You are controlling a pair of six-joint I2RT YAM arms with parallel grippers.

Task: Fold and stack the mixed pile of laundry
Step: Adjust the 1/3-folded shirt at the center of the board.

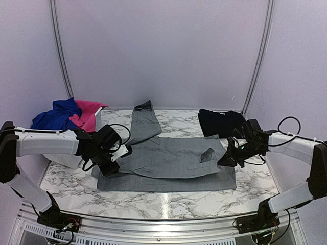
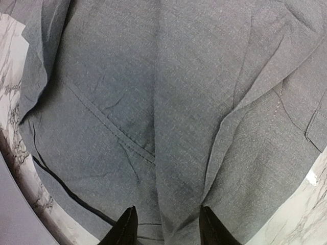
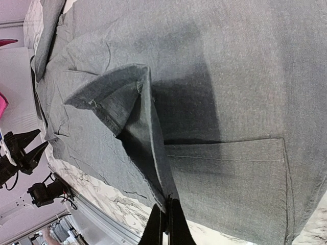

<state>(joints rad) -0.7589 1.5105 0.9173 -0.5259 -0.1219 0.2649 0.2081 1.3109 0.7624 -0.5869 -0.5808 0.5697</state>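
Marble surface (image 1: 76, 186) shows early work: grey shirt (image 1: 168, 163) spread out, right hand (image 3: 166, 209) pinching its edge, left hand (image 2: 167, 212) open, blue-and-pink heap (image 1: 66, 116) waiting upper left.

The grey shirt (image 1: 168, 163) lies spread on the marble table (image 1: 71, 189). The left gripper (image 1: 111, 166) is positioned at its left edge. The right gripper (image 1: 226, 161) is positioned at its right edge.

Four garments (image 1: 168, 161), one basket (image 1: 64, 160), two pincers (image 1: 113, 167)
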